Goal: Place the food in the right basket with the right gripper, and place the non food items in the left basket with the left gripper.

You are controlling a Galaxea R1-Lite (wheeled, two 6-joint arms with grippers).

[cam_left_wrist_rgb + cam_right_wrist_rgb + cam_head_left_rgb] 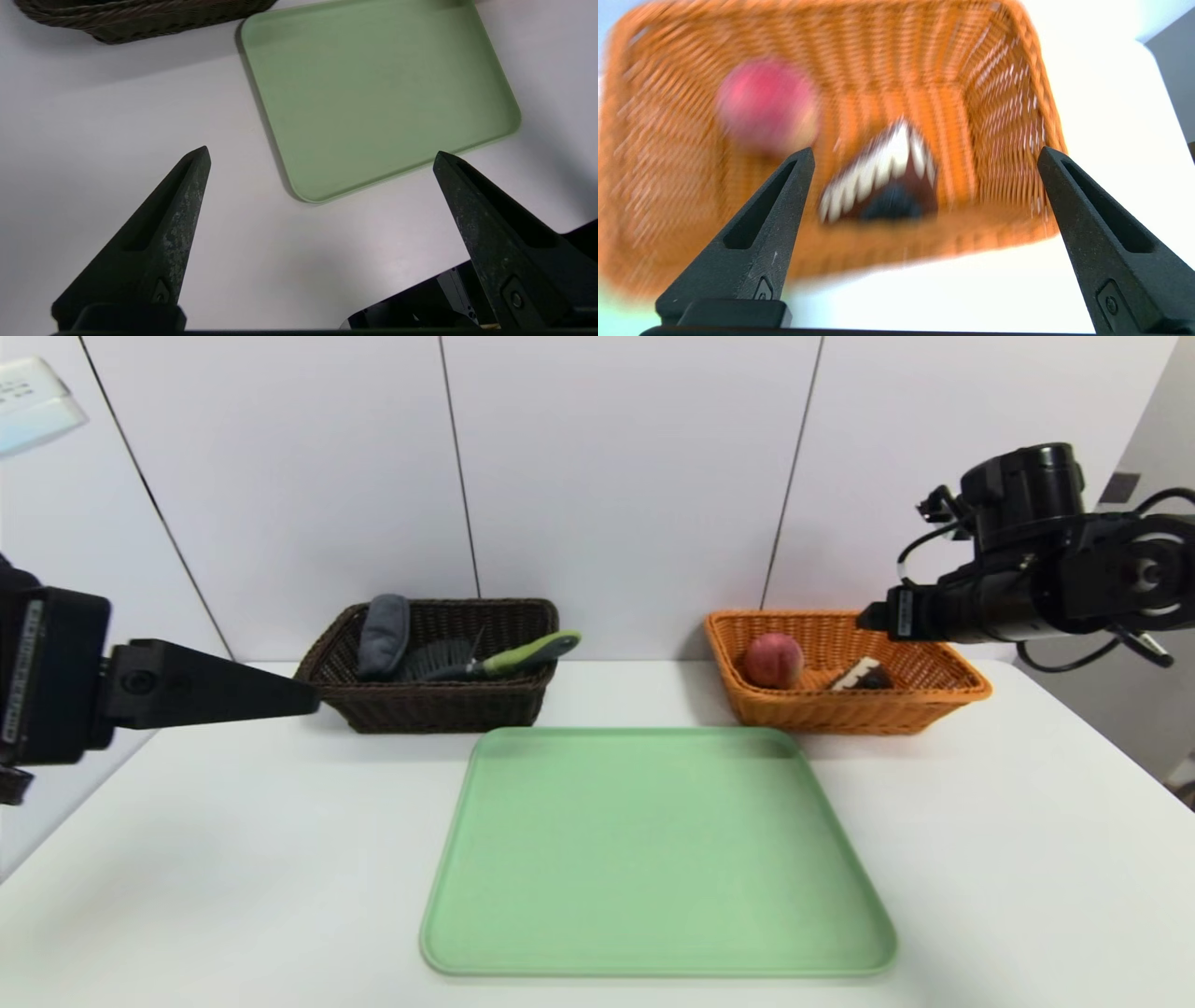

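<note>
The right gripper (924, 156) is hovering, fingers spread, above the orange basket (934, 658) holding a peach (773, 660) and cake slice (861, 675). The left gripper (321, 154) is hanging spread beside the tray (653, 859).

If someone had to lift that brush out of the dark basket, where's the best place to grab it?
Probably the brush's green handle: it juts up over the dark basket's right rim, clear of the grey pouch. Come from above, tool fingers closing across its narrow width.

Peach (773, 659) and cake slice (861, 675) in orange basket (943, 686), brush (495, 659) in brown basket (429, 705)
</note>
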